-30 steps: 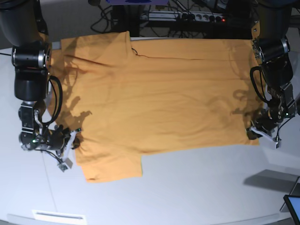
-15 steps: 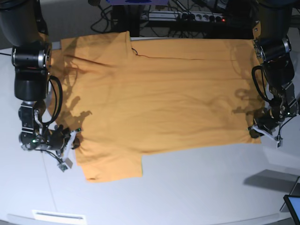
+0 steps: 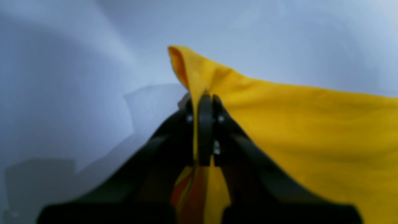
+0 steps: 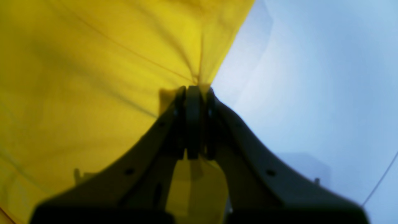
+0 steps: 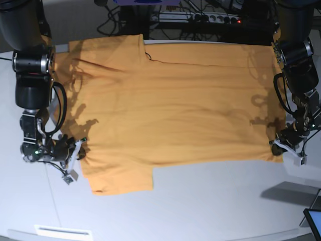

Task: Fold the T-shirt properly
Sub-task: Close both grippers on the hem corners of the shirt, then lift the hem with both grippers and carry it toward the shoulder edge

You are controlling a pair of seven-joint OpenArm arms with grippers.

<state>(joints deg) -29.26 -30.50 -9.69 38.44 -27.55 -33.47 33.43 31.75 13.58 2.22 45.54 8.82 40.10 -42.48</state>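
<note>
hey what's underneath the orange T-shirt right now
The T-shirt lies spread on the pale table, which shows at its left, right and near sides. Whatever sits beneath the cloth is covered. At two edges, the left claw and right claw pinch it.

Bare table (image 5: 210, 201) lies open below the T-shirt (image 5: 175, 105); cables (image 5: 200, 20) crowd the far edge.

The T-shirt (image 5: 175, 105) was thin, soft, matt orange-yellow cloth, lightly creased, with fine wrinkles fanning from its pinched edges. The table (image 5: 200, 201) beneath looked smooth, matt and pale grey-white. Both the left gripper (image 3: 205, 124) and the right gripper (image 4: 192, 121) appeared to be dark, matt plastic with small fasteners. The arm housings (image 5: 32, 85) on the left looked black with a slight sheen.
</note>
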